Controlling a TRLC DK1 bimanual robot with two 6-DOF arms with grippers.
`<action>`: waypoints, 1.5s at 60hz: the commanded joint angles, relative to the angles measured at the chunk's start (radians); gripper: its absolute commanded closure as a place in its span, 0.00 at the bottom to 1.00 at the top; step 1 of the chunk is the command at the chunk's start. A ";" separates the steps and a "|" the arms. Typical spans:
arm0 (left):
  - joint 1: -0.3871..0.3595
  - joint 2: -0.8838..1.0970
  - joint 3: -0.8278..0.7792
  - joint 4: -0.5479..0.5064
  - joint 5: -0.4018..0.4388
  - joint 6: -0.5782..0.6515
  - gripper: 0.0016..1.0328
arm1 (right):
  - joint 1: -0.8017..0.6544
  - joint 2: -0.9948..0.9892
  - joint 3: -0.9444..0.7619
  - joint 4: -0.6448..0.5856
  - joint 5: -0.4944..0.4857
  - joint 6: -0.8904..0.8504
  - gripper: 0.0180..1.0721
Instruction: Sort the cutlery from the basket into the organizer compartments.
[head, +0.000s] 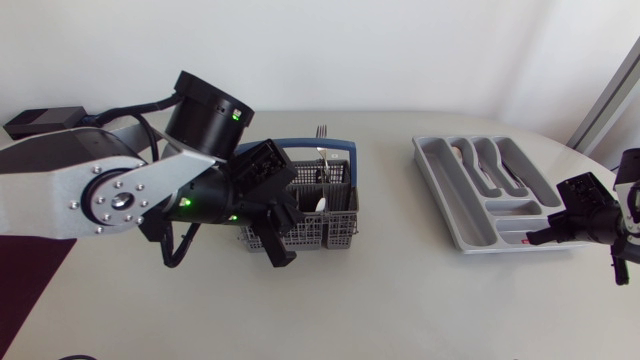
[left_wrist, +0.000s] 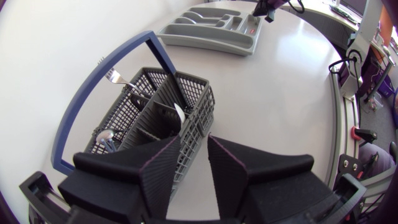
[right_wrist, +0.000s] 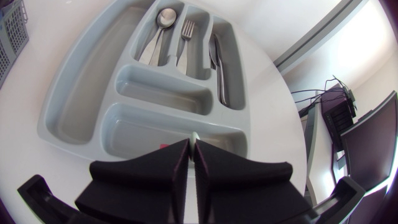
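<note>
Left gripper (left_wrist: 194, 146): fingers spread, empty; basket (left_wrist: 198, 115) just ahead, with basket fork (left_wrist: 115, 77) and other pieces inside, yet unsorted. Right gripper (right_wrist: 192, 144): fingers pressed together above the organizer (right_wrist: 93, 87) near compartment; farther ahead, spoon (right_wrist: 163, 22), sorted fork (right_wrist: 186, 37), knife (right_wrist: 219, 74) already lodged in their slots.

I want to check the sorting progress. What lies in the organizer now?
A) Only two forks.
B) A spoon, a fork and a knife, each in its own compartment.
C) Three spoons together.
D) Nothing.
B: the spoon, the fork and the knife lie in separate long slots of the organizer.
</note>
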 joint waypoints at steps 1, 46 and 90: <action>-0.012 0.023 0.031 -0.006 -0.008 -0.024 0.68 | 0.016 0.046 -0.041 0.023 0.015 -0.019 0.84; -0.043 0.183 0.180 -0.073 -0.051 -0.150 0.66 | 0.068 -0.118 -0.095 -0.040 0.039 -0.007 0.14; 0.003 0.390 0.429 -0.285 -0.049 -0.323 0.66 | 0.223 -0.333 -0.098 -0.239 0.061 0.106 0.10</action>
